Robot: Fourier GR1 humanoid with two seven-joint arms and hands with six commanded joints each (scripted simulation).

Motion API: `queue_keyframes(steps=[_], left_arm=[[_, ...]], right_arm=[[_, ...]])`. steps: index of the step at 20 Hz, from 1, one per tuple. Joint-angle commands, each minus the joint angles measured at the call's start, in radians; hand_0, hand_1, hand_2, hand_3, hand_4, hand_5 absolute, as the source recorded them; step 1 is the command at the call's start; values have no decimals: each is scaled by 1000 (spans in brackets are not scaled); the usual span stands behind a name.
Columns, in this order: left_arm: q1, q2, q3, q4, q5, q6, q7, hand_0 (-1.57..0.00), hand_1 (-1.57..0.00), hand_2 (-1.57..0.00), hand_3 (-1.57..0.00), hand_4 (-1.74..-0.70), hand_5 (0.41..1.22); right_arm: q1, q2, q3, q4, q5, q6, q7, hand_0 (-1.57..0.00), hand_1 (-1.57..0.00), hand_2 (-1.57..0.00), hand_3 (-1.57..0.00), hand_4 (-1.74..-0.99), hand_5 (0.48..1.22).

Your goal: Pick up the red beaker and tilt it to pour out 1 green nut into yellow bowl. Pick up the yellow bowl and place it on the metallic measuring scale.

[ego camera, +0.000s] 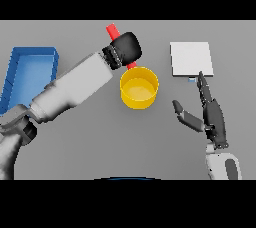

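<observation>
My left hand [125,48] is shut on the red beaker [113,31], holding it tilted just behind and above the yellow bowl [139,88]. One red end of the beaker sticks out up-left of the hand; the other end shows at the bowl's far rim. The bowl stands at the table's middle. I cannot make out a green nut in it. The metallic measuring scale [191,58], a pale square plate, lies to the bowl's right and further back. My right hand [211,114] is open, fingers straight and pointing toward the scale, right of the bowl.
A blue tray [20,69] with raised walls sits at the far left, beside my left forearm.
</observation>
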Motion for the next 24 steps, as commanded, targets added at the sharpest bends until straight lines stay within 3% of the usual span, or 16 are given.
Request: queue_keyframes(steps=[1,12,15,18,20,22,24], left_arm=[[-5,4,-23,0,-19,-5,-12,-1571,-1571,-1571,-1552,-1738,1221],[-97,-18,-191,60,-208,68,-73,-1571,-1571,-1571,-1569,-1733,1221],[-170,-23,-215,51,-241,55,-112,-1571,-1571,-1571,-1570,-1732,1221],[-309,6,-185,105,-253,85,-155,-1571,-1571,-1571,-1571,-1728,1221],[-376,23,-118,173,-223,87,-149,-1571,-1571,-1571,-1571,-1724,1221],[-430,50,-44,250,-192,122,-128,-1571,-1571,-1571,-1571,-1720,1221],[-488,73,60,338,-133,106,-70,-1571,-1571,-1571,-1571,-1725,1221]], right_arm=[[4,5,4,10,3,-1,-9,1,1,1,1,-1152,567],[-3,-2,-10,7,-16,5,-13,1,1,1,1,-1130,577],[0,3,-7,13,1,-9,-18,1,1,1,1,-1138,572],[-7,7,-3,13,6,-13,-13,1,1,1,1,-1135,563],[-5,6,-1,16,2,-6,-29,1,1,1,1,-1130,554],[-6,10,7,12,0,2,-37,1,1,1,1,-1128,554],[-23,12,5,23,-19,16,-24,1,1,1,1,-1105,559]])
